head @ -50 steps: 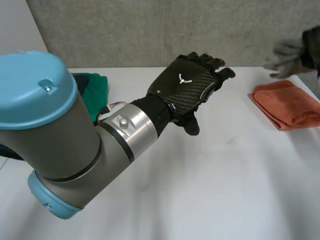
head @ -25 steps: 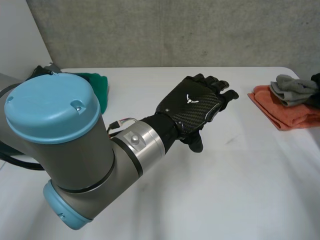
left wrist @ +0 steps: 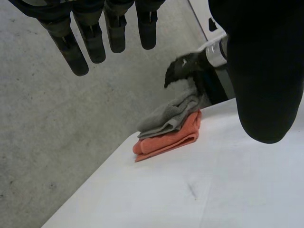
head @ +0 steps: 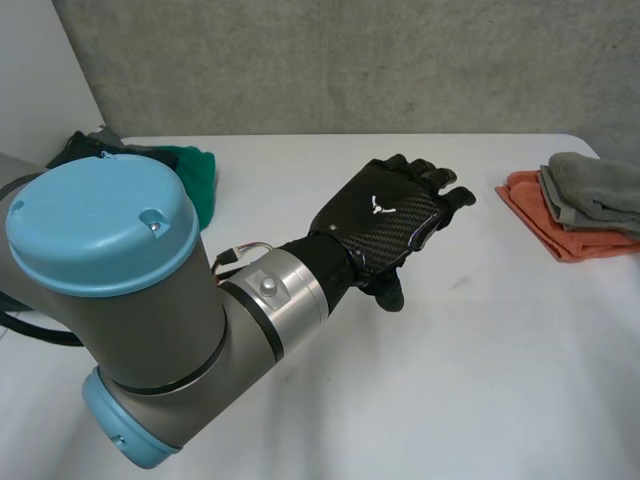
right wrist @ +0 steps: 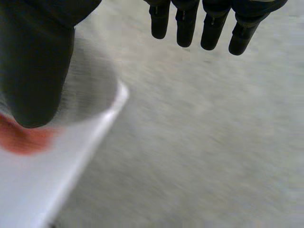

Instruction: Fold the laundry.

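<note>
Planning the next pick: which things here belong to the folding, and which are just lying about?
Job: grey cloth folded on orange cloth; green cloth, bunched; left hand, open.
Just there: white table; grey wall.

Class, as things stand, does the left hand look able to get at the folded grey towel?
Probably yes: the open left hand holds nothing, and bare table lies between it and the grey towel on the orange towel. The right hand near the stack might crowd it.
</note>
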Controlling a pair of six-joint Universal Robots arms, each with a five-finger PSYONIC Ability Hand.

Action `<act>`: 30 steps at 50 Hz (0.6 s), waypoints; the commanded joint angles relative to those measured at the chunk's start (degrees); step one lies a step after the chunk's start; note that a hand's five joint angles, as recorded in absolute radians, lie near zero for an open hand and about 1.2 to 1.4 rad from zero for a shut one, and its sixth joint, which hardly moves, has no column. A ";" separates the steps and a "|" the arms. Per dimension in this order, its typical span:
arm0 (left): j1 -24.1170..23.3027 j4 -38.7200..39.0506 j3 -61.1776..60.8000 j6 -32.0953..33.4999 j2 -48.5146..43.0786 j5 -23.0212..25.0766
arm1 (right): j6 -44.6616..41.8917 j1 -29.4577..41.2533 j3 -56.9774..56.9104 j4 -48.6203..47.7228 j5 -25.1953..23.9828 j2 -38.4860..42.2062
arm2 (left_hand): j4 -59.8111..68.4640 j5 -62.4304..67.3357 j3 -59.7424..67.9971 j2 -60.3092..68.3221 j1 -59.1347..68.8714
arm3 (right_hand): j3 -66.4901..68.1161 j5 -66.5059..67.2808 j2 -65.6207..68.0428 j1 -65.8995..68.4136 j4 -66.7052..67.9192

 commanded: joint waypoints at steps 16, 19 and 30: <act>16.58 5.94 3.76 0.70 6.51 -11.85 | 2.84 20.57 26.68 -18.58 -1.86 -27.08 | 0.35 0.60 0.06 -0.03 -0.20 | -1.72 -2.43 -1.85 -2.92 -1.63; 23.78 4.81 4.91 1.75 4.32 -11.77 | 4.78 24.60 32.83 -18.06 -7.75 -30.16 | 0.35 0.60 0.06 -0.03 -0.20 | -1.72 -2.43 -1.85 -2.92 -1.63; 39.63 1.46 10.44 17.83 -12.90 -7.82 | 3.29 33.06 40.06 4.34 -8.05 -29.38 | 0.52 0.77 0.23 0.14 -0.03 | -1.72 -2.43 -1.85 -2.92 -1.63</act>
